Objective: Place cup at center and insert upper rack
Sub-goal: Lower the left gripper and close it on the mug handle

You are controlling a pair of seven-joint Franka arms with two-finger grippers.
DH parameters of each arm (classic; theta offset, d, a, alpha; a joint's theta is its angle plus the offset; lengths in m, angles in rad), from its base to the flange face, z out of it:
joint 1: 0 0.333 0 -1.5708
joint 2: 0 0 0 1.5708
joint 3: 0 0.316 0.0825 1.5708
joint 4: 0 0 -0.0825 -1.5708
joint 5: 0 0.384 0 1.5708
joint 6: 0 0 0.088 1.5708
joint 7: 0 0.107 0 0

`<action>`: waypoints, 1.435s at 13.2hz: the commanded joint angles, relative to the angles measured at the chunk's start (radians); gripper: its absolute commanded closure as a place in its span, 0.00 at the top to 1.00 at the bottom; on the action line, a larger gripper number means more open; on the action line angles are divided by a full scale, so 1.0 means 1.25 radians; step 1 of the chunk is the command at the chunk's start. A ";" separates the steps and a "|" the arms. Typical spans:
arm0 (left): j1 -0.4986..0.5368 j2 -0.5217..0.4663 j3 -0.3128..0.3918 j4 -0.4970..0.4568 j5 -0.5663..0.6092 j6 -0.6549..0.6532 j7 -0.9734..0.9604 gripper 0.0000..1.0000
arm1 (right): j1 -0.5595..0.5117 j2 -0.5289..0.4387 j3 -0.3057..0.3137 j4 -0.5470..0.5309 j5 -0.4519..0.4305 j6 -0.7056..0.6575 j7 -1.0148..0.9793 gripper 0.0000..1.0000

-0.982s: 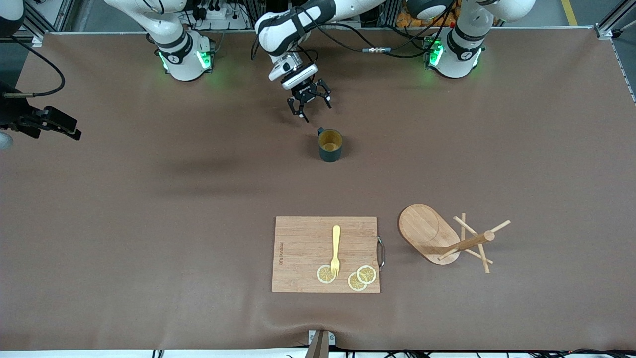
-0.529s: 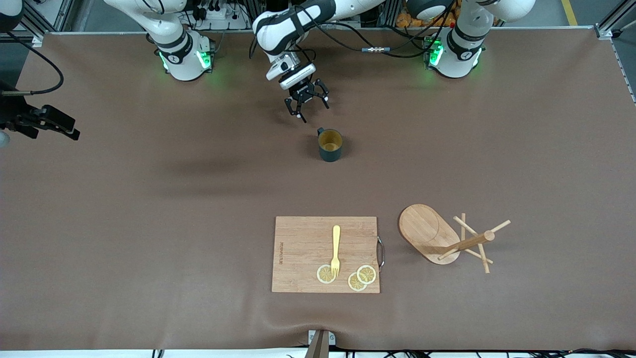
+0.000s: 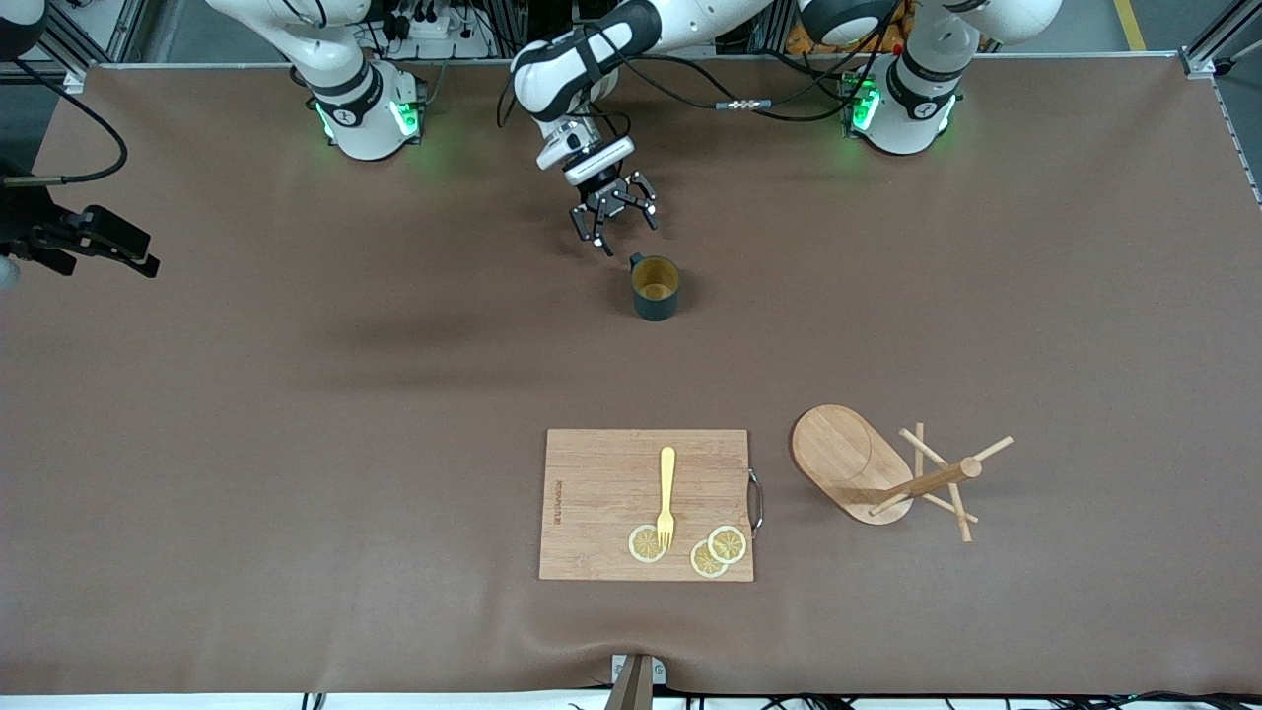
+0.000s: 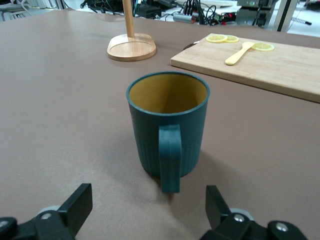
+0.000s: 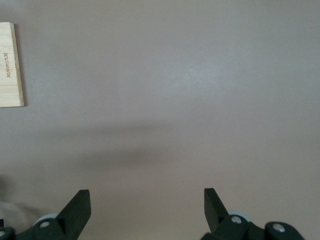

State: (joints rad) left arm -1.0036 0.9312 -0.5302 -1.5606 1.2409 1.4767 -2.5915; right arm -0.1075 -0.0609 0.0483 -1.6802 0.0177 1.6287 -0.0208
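The cup (image 3: 655, 287), a dark teal mug with a tan inside, stands upright mid-table, its handle toward the robots. In the left wrist view the cup (image 4: 167, 127) is just ahead of my left gripper (image 4: 150, 210), handle between the line of the open fingers. My left gripper (image 3: 621, 229) hovers low beside the handle, empty. The upper rack (image 3: 887, 473), a bamboo mug tree, sits nearer the camera toward the left arm's end; its base (image 4: 131, 47) lies flat. My right gripper (image 3: 123, 251) waits open over the right arm's end of the table and also shows in the right wrist view (image 5: 147, 210).
A wooden cutting board (image 3: 646, 505) lies near the front edge, carrying a yellow fork (image 3: 666, 493) and lemon slices (image 3: 718, 550). Its corner shows in the right wrist view (image 5: 11, 65). Brown table surface (image 3: 394, 394) spreads between cup and board.
My left gripper has barely moved near the cup's handle, still open. The cup, the rack and the right gripper have stayed put.
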 commanded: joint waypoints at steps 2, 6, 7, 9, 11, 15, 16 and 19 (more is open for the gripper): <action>-0.010 0.026 0.019 0.009 0.066 0.004 -0.023 1.00 | 0.004 -0.003 0.001 0.021 0.009 -0.005 -0.008 1.00; -0.011 0.029 0.020 0.010 0.073 0.005 -0.011 0.96 | 0.023 -0.003 0.002 0.025 0.009 -0.034 -0.009 1.00; -0.012 0.031 0.020 0.011 0.073 0.005 -0.011 0.93 | 0.025 -0.003 0.002 0.033 0.009 -0.045 -0.008 1.00; -0.013 0.027 0.020 0.010 0.065 0.005 -0.019 0.85 | 0.025 -0.002 0.001 0.040 0.009 -0.043 -0.008 1.00; -0.013 0.031 0.020 0.013 0.061 0.005 -0.022 0.76 | 0.021 0.000 -0.001 0.040 0.009 -0.043 -0.008 1.00; -0.012 0.026 0.020 0.013 0.025 0.003 -0.047 0.58 | 0.014 0.017 -0.002 0.040 0.009 -0.048 -0.007 1.00; -0.010 0.026 0.020 0.013 0.025 0.003 -0.052 0.57 | 0.014 0.025 -0.002 0.040 0.009 -0.046 -0.004 1.00; -0.006 0.023 0.026 0.013 0.005 -0.001 -0.052 0.56 | 0.010 0.035 -0.006 0.040 0.009 -0.046 -0.007 1.00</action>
State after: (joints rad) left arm -1.0094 0.9606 -0.5072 -1.5571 1.2794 1.4820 -2.6444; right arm -0.0851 -0.0319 0.0405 -1.6453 0.0190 1.5823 -0.0254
